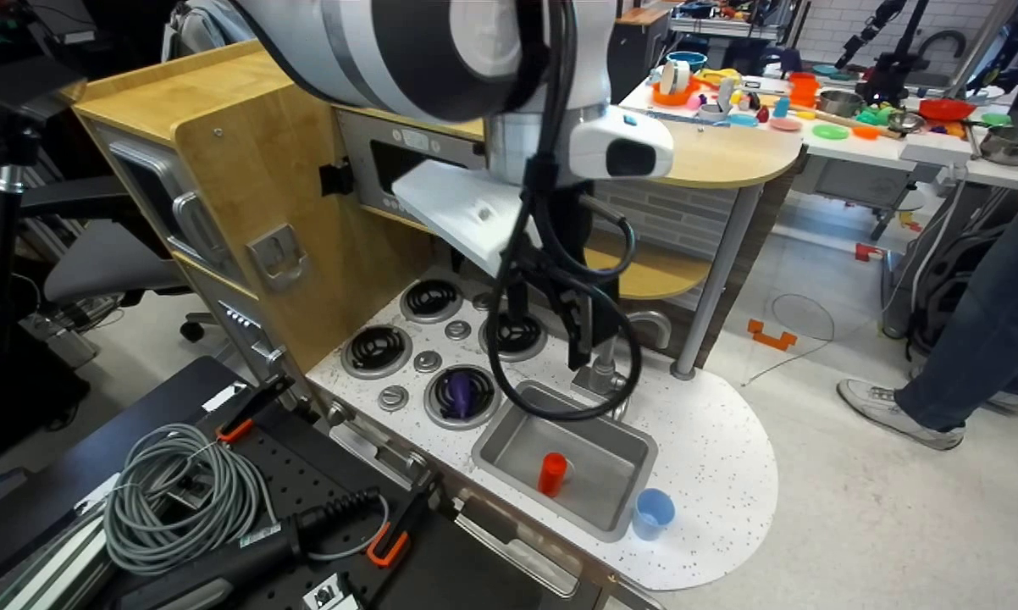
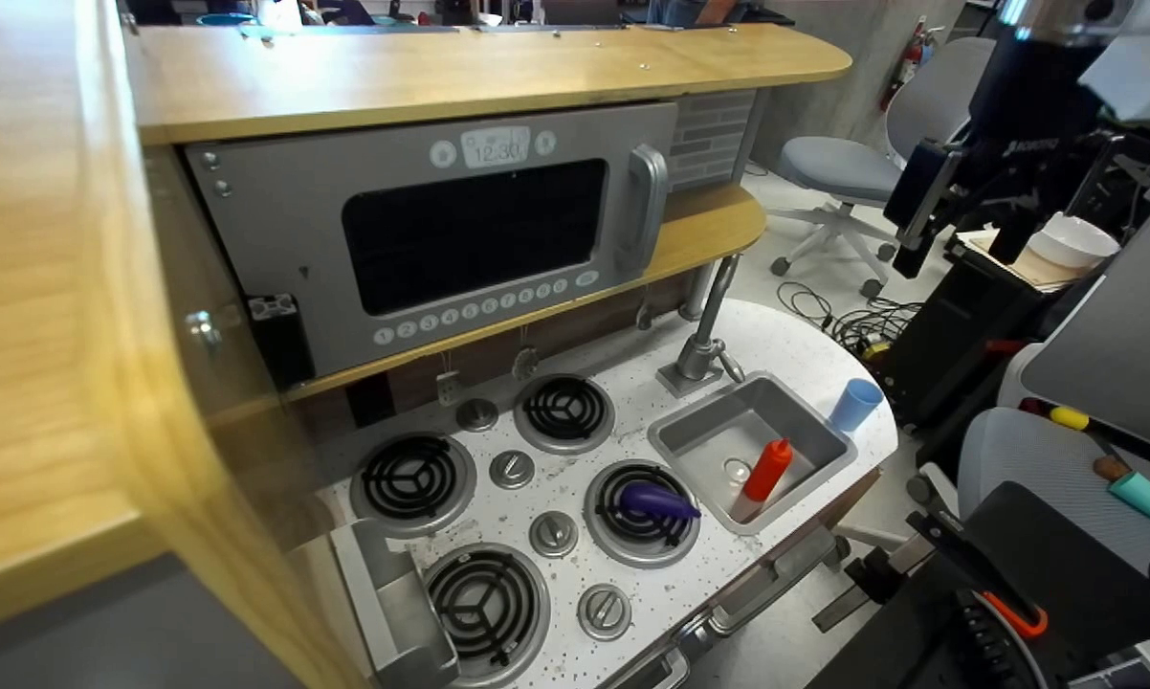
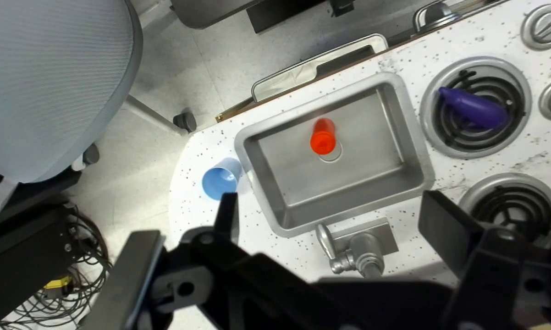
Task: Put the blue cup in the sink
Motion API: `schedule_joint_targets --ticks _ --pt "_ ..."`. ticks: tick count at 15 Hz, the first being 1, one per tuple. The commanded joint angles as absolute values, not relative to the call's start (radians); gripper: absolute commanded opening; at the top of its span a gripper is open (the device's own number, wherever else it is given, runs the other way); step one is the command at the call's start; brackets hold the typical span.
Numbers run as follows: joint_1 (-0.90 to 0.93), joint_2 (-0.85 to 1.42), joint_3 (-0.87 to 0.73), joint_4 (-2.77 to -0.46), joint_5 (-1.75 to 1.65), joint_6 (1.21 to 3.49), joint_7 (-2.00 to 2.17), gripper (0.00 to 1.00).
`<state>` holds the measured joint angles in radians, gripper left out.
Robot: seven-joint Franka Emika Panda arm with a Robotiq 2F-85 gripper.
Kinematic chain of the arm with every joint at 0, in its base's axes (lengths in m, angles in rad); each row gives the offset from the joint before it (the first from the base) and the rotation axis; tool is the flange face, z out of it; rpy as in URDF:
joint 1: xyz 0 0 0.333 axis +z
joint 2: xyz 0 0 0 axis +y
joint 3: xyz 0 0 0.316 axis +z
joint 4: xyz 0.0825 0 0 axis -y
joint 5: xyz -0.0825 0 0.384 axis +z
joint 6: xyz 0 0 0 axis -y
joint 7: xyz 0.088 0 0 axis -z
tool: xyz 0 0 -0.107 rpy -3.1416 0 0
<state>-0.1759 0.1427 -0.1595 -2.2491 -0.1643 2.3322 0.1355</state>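
– Blue cup (image 2: 855,405) pos?
– Upright on ctr (image 2: 785,342), just beside sink (image 2: 709,461).
– Inside sink?
– Red btl (image 2: 768,469).
– Else?
– Purple thing (image 2: 656,500) lying atop 1 burner (image 2: 625,538) nr sink.
– Gripper (image 2: 960,254)?
– Up in air, jaws wide apart, btw.

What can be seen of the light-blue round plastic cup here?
The light-blue round cup looks like plastic, with an open mouth, slightly tapering sides and no visible handle. It stands upright on the white speckled counter, outside the grey rectangular metal-looking sink, close to its edge; whether they touch is unclear. In the wrist view, the cup's interior looks empty. The open black end effector does not touch it.
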Motion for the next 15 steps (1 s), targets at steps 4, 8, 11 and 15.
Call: schedule_joint_targets --ticks 4,8,11,15 --pt "-0.232 0.429 -0.215 -2.106 -0.147 2.479 0.044 1.0" --pt "-0.258 0.564 -0.218 -2.042 -0.145 2.545 -0.007 1.0" --pt "-0.268 0.655 -0.22 -1.999 -0.153 2.572 -0.032 1.0" --pt "-0.268 0.766 -0.232 -1.921 -0.162 2.585 -0.039 1.0"
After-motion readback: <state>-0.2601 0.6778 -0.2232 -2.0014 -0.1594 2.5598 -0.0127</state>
